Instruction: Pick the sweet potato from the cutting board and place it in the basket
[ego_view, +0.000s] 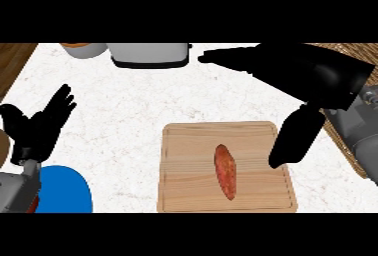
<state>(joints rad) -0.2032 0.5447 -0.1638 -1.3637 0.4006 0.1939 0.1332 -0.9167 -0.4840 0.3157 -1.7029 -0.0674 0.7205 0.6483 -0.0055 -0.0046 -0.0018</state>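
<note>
An orange-red sweet potato (225, 171) lies lengthwise on the wooden cutting board (184, 170) at the lower middle of the counter. My right hand (303, 75) hovers above the board's upper right corner, fingers straight toward the upper left and thumb hanging down beside the board's right edge; it holds nothing and is apart from the sweet potato. The woven basket (347, 145) shows at the right edge, mostly hidden behind my right hand and forearm. My left hand (40, 127) rests open at the left edge, fingers up.
A blue round object (65, 190) lies at the lower left by my left forearm. A grey toaster-like appliance (150, 54) and an orange-rimmed container (85, 49) stand at the counter's far edge. White counter lies between the board and my left hand.
</note>
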